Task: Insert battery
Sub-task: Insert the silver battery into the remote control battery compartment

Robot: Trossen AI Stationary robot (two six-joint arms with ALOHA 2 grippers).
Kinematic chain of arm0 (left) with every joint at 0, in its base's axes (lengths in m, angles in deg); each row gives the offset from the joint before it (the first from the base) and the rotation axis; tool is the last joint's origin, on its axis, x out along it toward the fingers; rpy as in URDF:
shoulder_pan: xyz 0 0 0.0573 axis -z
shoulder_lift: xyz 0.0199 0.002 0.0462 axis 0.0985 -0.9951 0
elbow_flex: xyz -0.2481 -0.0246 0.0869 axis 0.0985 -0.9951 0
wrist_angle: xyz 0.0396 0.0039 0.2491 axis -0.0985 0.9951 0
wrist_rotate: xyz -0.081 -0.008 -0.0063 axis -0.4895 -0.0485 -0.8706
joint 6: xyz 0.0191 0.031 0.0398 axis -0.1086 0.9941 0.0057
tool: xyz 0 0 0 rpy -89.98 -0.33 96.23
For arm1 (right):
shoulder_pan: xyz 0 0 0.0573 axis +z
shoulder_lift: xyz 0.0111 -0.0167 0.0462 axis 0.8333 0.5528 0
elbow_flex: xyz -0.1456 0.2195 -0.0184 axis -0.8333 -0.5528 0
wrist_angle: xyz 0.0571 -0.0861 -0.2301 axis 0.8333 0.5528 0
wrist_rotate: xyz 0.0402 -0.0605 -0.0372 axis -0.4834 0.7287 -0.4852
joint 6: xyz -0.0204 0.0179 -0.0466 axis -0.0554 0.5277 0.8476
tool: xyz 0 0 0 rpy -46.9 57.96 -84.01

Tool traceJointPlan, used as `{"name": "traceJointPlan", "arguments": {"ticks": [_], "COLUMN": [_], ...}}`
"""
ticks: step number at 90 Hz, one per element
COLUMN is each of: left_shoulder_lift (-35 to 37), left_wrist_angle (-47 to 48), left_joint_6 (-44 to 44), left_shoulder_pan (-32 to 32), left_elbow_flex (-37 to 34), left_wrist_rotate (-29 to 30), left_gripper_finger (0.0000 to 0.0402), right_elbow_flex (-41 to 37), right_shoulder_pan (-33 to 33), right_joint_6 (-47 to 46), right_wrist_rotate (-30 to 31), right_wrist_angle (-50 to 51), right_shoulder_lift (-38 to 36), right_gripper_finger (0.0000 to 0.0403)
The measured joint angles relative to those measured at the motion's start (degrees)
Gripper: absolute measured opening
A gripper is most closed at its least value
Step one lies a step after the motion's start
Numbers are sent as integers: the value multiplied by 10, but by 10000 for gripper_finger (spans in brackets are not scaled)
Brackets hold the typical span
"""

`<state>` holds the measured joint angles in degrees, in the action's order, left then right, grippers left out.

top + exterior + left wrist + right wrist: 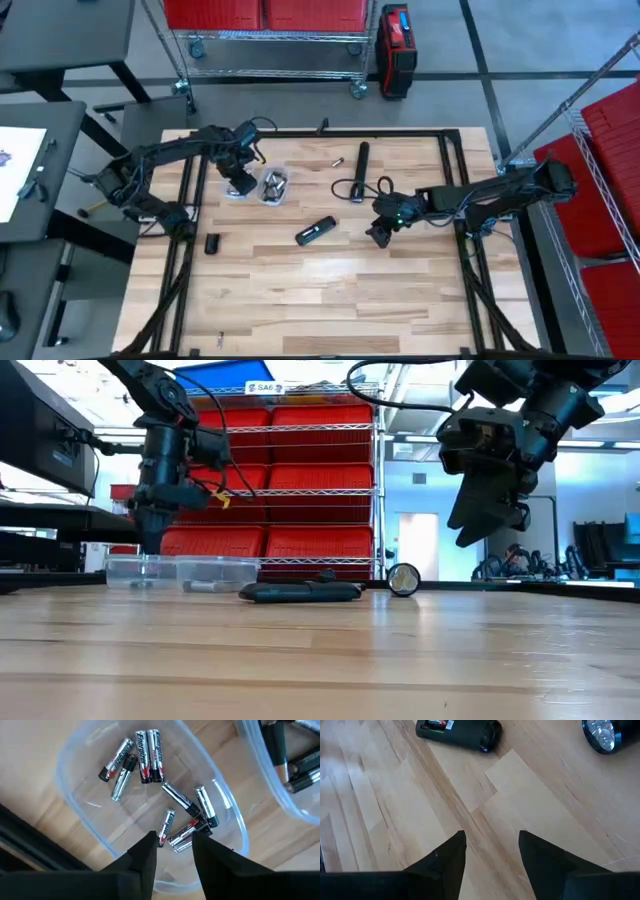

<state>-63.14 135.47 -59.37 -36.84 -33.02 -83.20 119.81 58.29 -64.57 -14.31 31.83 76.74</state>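
A clear tub [80, 815] at the table's far left holds several loose AA batteries [150, 755]. My left gripper [172, 851] points down into it, open. One battery [182, 832] lies just ahead of the gap between its fingertips. In the low view this gripper [150, 535] reaches down to the tub [140, 570]. A black battery holder [315, 231] lies on its side mid-table. The black flashlight [360, 170] lies farther back. My right gripper [380, 233] hangs open above the bare wood, right of the holder [460, 730].
A second clear tub [274, 186] with dark parts stands right beside the first. A lone battery [337, 162] lies near the far edge. A small black cap [212, 243] sits at the left. A black cable loops [345, 186] by the flashlight. The near half of the table is bare wood.
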Motion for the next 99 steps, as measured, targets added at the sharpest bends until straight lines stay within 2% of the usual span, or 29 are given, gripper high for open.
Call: {"name": "traceJointPlan", "arguments": {"ticks": [10, 25, 56, 68, 99], "left_shoulder_lift": [0, -1, -1, 0, 1], "left_wrist_angle": [-14, -59, -103, -103, -160], "left_joint_6": [78, 175, 289, 344, 362], "left_shoulder_pan": [1, 1, 1, 1, 1], "left_elbow_flex": [-24, -64, -94, -110, -148], "left_wrist_rotate": [-32, -33, -33, -59, -48], "left_gripper_finger": [105, 105, 105, 105, 105], "right_elbow_flex": [0, 0, 0, 0, 0], "right_shoulder_pan": [0, 0, 0, 0, 1], "right_joint_6": [0, 0, -5, -5, -7], "right_wrist_rotate": [0, 0, 1, 1, 3], "right_wrist_angle": [0, 0, 0, 0, -2], "right_shoulder_lift": [0, 0, 0, 0, 0], "right_gripper_finger": [175, 175, 175, 175, 175]}}
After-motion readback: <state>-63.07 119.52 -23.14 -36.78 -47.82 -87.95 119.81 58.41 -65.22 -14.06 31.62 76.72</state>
